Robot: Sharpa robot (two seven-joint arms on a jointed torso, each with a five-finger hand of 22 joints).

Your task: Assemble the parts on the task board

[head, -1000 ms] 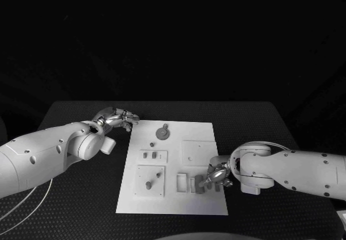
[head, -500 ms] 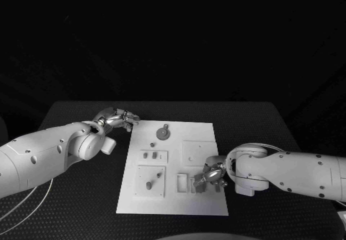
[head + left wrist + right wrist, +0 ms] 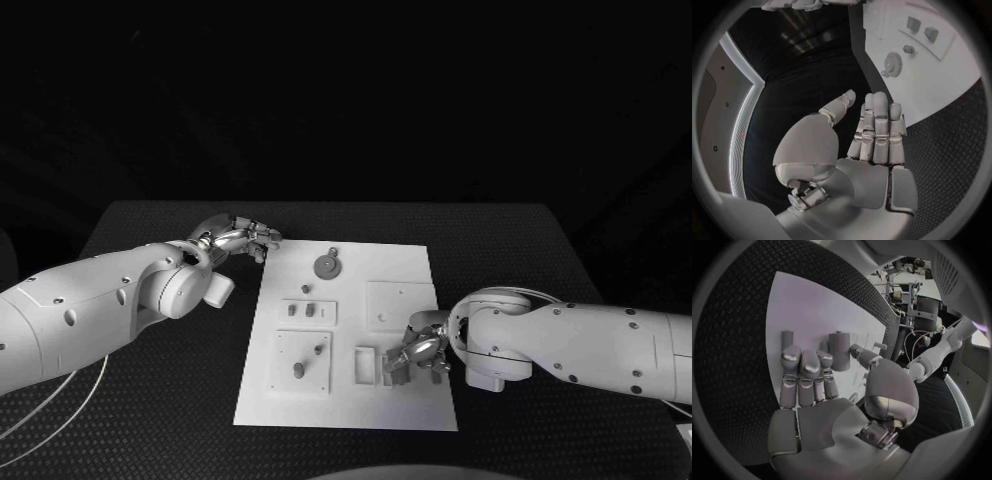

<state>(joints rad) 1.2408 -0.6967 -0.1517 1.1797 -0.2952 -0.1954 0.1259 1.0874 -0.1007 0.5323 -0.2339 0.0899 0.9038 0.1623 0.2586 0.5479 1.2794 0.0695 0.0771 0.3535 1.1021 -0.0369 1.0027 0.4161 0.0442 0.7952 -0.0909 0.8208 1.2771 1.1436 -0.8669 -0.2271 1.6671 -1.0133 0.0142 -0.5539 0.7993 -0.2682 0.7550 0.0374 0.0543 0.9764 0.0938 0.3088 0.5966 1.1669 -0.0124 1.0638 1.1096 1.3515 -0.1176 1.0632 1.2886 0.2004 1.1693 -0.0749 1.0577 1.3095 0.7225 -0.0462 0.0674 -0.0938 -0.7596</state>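
Head view: white rectangular task board (image 3: 404,270) lies mid-surface. Right hand (image 3: 420,352) sits over grey parts (image 3: 389,368) lying flat at its near edge; grasp cannot be told.

Left wrist: left hand (image 3: 870,150) released, holding nothing, beside board.

Right wrist: fingers (image 3: 801,371) curled, touching cylinders. Risk: shifting them.
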